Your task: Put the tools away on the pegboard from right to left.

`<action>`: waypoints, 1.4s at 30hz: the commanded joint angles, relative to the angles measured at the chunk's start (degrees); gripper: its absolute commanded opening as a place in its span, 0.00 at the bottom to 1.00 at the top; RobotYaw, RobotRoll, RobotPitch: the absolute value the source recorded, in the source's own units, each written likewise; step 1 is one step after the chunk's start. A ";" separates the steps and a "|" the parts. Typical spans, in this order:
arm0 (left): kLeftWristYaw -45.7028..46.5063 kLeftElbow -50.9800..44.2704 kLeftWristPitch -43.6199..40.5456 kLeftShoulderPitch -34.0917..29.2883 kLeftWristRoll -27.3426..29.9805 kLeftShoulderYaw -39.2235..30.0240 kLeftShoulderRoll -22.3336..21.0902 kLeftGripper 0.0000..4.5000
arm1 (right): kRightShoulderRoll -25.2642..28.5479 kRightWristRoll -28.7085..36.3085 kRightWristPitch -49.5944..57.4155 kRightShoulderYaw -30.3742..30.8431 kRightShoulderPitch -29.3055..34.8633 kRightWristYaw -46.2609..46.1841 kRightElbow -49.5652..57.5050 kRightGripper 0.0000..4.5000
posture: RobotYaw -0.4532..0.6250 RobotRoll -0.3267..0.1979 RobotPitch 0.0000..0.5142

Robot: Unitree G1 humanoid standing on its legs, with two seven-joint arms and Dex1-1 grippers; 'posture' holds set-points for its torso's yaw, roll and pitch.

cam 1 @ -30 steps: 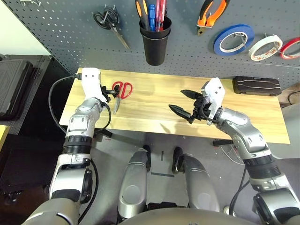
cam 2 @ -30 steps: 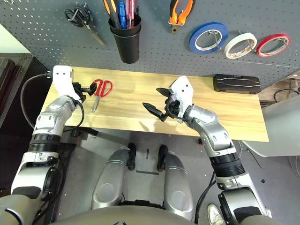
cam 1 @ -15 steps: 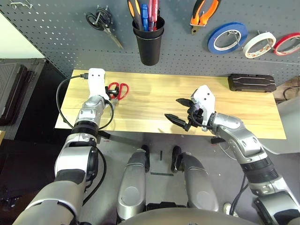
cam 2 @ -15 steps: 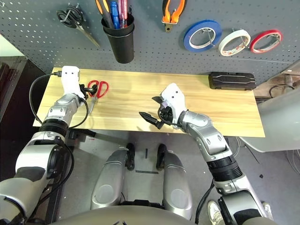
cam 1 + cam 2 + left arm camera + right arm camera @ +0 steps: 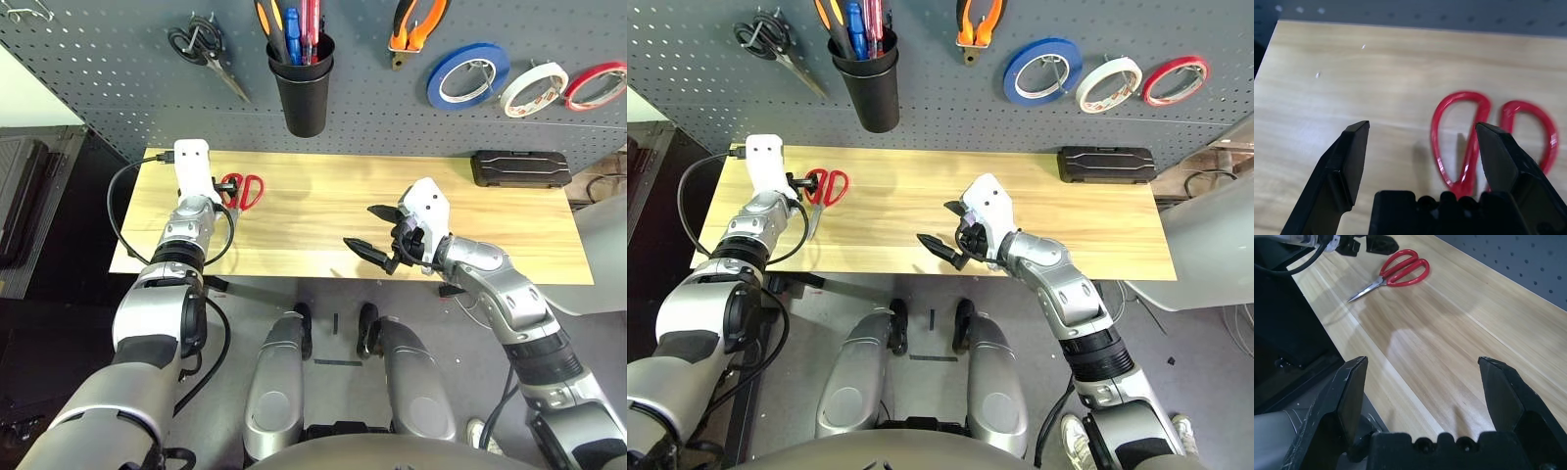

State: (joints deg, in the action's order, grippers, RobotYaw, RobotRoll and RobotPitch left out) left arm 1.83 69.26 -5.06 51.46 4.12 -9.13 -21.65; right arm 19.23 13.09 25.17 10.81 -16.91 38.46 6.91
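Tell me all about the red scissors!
The red-handled scissors lie flat on the wooden table, near the robot's left claw. They have two shiny, smooth red loops that look like plastic, and slim silver blades that look like metal. The blades are closed into one point, aimed toward the robot, with the loops nearer the pegboard. Nobody is gripping them.

A workshop-like bench area is showing here: scissors, pliers and tape rolls are hanging on a pegboard [image 5: 392, 108] above a wooden table [image 5: 343, 215]; the dim left side is perhaps holding equipment.
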 commanded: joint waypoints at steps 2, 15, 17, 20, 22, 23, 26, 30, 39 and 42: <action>2.07 3.24 0.15 0.41 -1.90 0.23 -0.25 0.98 | -0.21 0.02 1.45 0.57 0.59 -0.70 2.19 1.00 | 0.38 0.62 0.72; 2.51 5.90 -2.39 -0.18 -4.56 1.14 0.79 0.98 | 0.89 1.00 5.18 -1.14 1.16 -2.36 7.36 1.00 | 0.33 0.62 0.75; 2.32 6.03 -3.16 -0.59 -4.65 1.14 1.29 0.98 | 1.11 1.16 5.70 -1.40 1.07 -2.57 7.89 1.00 | 0.32 0.62 0.75; 1.88 6.06 -3.68 -1.17 -4.79 1.21 1.86 0.85 | 1.23 1.24 6.12 -1.67 0.85 -2.94 8.26 1.00 | 0.32 0.62 0.74; 1.63 6.00 -4.19 -1.37 -4.64 1.01 2.09 0.69 | 1.25 1.25 6.20 -1.75 0.68 -2.99 8.20 1.00 | 0.32 0.62 0.74; 1.17 5.85 -5.18 -1.72 -4.27 0.73 2.34 0.59 | 1.29 1.21 6.09 -1.90 0.55 -3.06 8.19 1.00 | 0.32 0.62 0.74; 0.26 5.25 -7.01 -2.84 -3.41 0.05 2.84 0.34 | 1.31 1.11 5.63 -2.16 0.09 -3.21 7.73 1.00 | 0.32 0.62 0.73; -1.08 3.17 -8.98 -4.85 -1.41 -1.66 3.66 0.01 | 1.26 0.95 4.76 -2.29 -0.50 -3.09 6.73 1.00 | 0.34 0.62 0.71; -0.61 -22.70 -20.93 -16.64 3.67 -4.61 7.96 0.01 | 1.25 0.70 1.47 -1.92 -1.51 -1.43 3.69 1.00 | 0.39 0.62 0.67; 1.33 -38.16 -26.00 -21.81 7.53 -7.91 10.64 0.01 | 0.99 0.43 -0.13 -1.54 -2.24 -0.80 2.07 1.00 | 0.41 0.62 0.65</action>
State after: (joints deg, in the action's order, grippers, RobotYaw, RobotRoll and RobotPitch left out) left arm 2.12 34.77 -26.47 32.82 9.22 -15.76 -12.48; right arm 20.18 13.76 26.16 8.56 -19.61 36.97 10.29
